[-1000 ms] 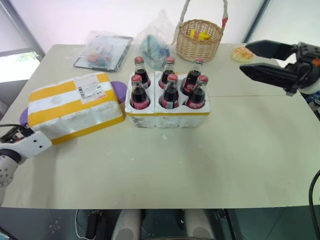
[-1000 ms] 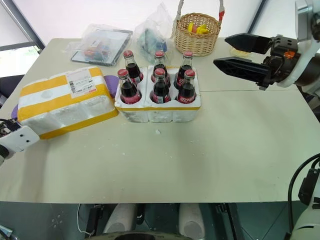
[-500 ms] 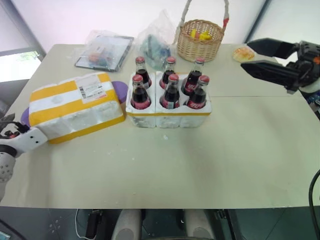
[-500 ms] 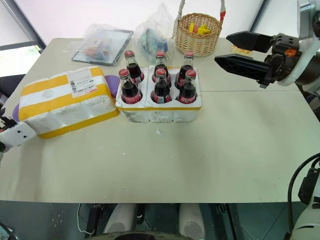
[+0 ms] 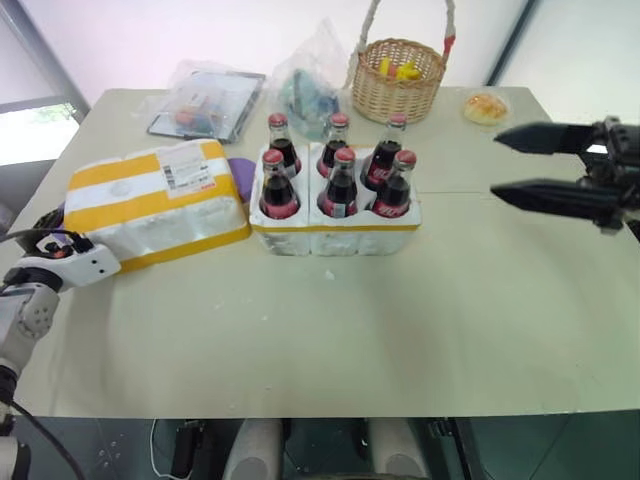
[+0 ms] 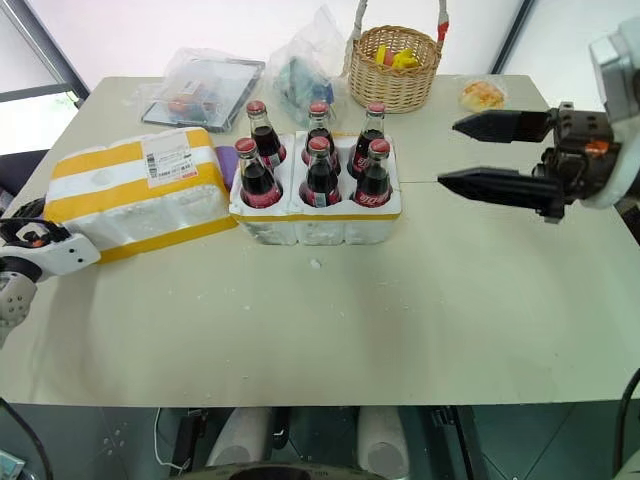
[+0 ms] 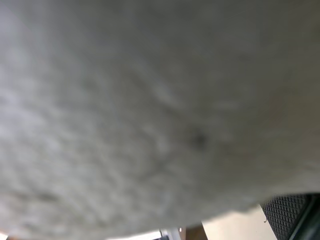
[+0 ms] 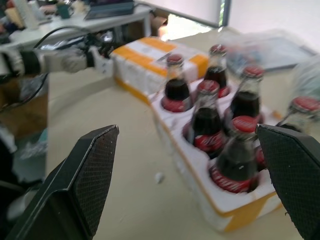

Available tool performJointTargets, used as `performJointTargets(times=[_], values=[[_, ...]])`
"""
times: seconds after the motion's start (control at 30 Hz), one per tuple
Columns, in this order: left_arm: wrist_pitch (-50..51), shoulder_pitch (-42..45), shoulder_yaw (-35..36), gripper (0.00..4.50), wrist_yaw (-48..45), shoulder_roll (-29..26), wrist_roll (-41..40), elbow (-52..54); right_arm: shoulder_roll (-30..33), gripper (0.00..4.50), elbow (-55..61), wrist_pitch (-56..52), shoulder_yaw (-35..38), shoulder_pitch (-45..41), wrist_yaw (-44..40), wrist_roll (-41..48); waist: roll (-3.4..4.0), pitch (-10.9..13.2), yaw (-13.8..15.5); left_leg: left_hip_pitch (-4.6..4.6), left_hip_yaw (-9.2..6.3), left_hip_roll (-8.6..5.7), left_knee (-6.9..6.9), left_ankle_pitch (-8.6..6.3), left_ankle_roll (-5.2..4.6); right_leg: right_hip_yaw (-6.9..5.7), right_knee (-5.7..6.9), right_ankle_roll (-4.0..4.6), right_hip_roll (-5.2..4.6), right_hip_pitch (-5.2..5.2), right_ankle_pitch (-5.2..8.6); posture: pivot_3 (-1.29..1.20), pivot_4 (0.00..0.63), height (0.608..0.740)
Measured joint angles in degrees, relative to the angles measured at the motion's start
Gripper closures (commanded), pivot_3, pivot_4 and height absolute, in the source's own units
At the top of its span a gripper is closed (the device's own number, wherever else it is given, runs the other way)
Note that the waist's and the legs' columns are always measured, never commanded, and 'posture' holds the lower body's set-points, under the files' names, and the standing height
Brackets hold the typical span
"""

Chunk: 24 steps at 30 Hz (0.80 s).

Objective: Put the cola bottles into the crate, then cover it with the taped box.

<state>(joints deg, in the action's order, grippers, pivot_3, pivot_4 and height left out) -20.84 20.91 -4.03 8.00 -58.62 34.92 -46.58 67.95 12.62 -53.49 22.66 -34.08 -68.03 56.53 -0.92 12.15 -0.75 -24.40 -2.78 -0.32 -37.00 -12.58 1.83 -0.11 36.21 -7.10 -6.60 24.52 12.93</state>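
Right gripper (image 6: 462, 153) is hanging out above the table (image 6: 400, 310) with its two black fingers (image 6: 492, 186) spread wide, nothing between them, pointed across at the bottles. Left gripper (image 5: 48, 232) is way over on the far side from it, jammed up against the near end of the box (image 5: 155, 203); I honestly can't see its fingers well enough there, though they don't look clamped on anything I can make out. Its wrist cam is just a close blur of white foam.

Going by size from the right gripper: the table under it is the biggest thing, pale and bare on its side. Next is the box, white foam with yellow stripes and a label on top, lying past the crate from the right gripper and right beside the crate's far end. Crate (image 6: 318, 222) sits between the two grippers, closer to the right one but still well apart from its fingertips, yellow band just under the rim. Wicker basket (image 6: 395, 72) is off behind the crate, near the table's back edge. All six bottles (image 6: 322, 172) stand upright in the crate's wells, red caps up, two rows of three.
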Motion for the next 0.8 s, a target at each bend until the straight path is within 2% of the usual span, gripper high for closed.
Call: performJointTargets(times=[0.23, 0.53, 0.67, 0.8], values=[[-2.3, 3.5, -3.0, 0.42, 1.0, 0.0, 0.6, -5.5, 0.6, 0.0, 1.8, 0.2, 0.4, 0.7, -0.7, 0.0, -0.01, 0.0, 0.1, 0.0, 0.0, 0.0, -0.01, 0.0, 0.0, 0.0, 0.0, 0.0, 0.0, 0.0, 0.0, 0.0, 0.15, 0.737], [-2.6, 3.8, -3.6, 0.42, 1.2, 0.0, 0.1, -7.3, 0.5, 0.0, 2.1, 0.6, 0.4, 1.7, 0.1, 0.0, -0.01, 0.0, 0.1, -0.01, 0.0, 0.0, -0.01, 0.0, 0.0, 0.0, 0.0, 0.0, -0.01, 0.0, 0.0, 0.0, 0.15, 0.737], [-2.7, 3.8, -3.6, 1.64, 1.2, 0.0, -0.3, -7.4, 0.1, 0.0, 2.3, 1.4, 0.3, 1.8, 0.1, 0.0, -0.01, 0.0, 0.1, -0.01, 0.0, 0.0, -0.01, 0.0, 0.0, 0.0, 0.0, 0.0, -0.01, 0.0, 0.0, 0.0, 0.15, 0.737], [-2.6, 5.0, -3.6, 3.63, 1.2, -0.1, -0.9, -7.6, -0.3, 0.0, 2.3, 1.6, 0.0, 1.8, 0.3, 0.0, -0.01, 0.0, 0.1, 0.0, 0.0, 0.0, -0.01, 0.0, 0.0, 0.0, 0.0, 0.0, -0.01, 0.0, 0.0, 0.0, 0.15, 0.737]])
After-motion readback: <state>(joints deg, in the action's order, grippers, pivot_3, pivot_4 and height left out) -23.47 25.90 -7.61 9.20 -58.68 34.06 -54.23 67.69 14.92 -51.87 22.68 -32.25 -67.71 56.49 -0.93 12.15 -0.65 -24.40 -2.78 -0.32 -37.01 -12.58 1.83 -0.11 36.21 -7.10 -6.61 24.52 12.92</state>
